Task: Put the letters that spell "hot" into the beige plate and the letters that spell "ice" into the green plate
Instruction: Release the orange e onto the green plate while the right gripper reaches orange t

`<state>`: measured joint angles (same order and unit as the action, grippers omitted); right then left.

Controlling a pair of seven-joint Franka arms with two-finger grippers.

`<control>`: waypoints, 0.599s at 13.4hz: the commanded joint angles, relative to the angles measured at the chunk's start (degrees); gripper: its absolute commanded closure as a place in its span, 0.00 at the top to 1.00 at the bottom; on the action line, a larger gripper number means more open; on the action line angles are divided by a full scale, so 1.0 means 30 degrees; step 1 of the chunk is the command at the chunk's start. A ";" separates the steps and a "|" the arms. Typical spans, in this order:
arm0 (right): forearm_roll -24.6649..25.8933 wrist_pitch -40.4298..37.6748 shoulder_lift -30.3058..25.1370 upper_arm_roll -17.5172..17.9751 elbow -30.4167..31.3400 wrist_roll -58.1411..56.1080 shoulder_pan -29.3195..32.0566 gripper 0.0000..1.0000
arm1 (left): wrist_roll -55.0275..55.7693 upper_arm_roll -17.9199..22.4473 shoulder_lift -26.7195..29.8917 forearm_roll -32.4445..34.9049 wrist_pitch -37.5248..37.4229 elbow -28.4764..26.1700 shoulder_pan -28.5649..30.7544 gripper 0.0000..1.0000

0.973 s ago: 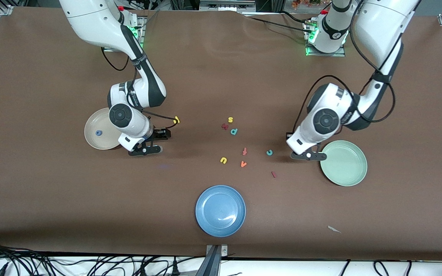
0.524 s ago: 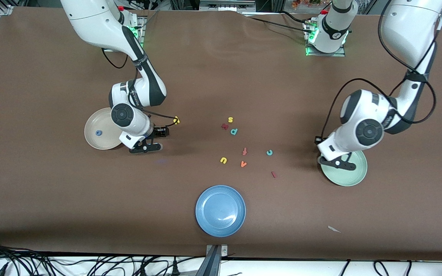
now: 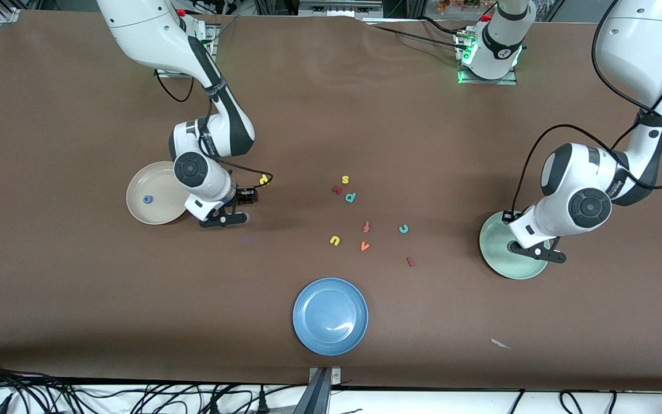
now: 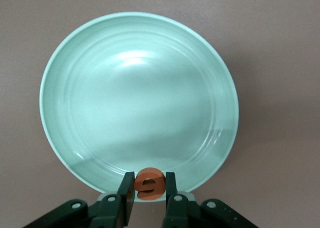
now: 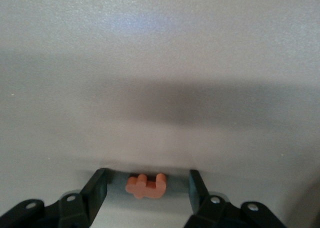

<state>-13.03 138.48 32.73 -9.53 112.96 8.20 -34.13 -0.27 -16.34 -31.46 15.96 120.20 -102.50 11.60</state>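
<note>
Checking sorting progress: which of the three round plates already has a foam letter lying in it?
The cream-beige plate, beside the right gripper, holds a small blue ring-shaped o. The pale green plate and the blue plate show no letter lying in them.

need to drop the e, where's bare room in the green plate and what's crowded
The green plate is bare; the left gripper holds the orange e over its rim. The blue plate is bare too. Loose letters crowd mid-table around the teal c.
</note>
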 commanded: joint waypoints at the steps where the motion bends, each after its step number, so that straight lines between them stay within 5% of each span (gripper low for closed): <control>1: 0.0036 0.0335 0.0106 0.0014 0.0227 0.0284 -0.0168 0.64 | -0.0203 -0.0119 -0.0705 0.0687 -0.0104 0.0856 0.0264 0.24; 3: 0.0036 0.0335 0.0106 0.0014 0.0227 0.0255 -0.0168 0.52 | -0.0203 -0.0119 -0.0676 0.0687 -0.0104 0.0973 0.0235 0.82; 4: 0.0036 0.0306 0.0106 0.0014 0.0227 0.0226 -0.0168 0.46 | -0.0174 -0.0119 -0.0676 0.0658 -0.0249 0.1322 0.0235 1.00; 8: 0.0065 0.0247 0.0076 -0.0016 0.0227 0.0109 -0.0168 0.31 | 0.0088 -0.0236 -0.0530 0.0513 -0.0280 0.1413 0.0032 1.00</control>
<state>-13.05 138.25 31.90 -9.47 112.99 8.36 -34.33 -0.35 -16.48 -32.91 15.96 120.24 -99.31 12.04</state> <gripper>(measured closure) 0.648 0.128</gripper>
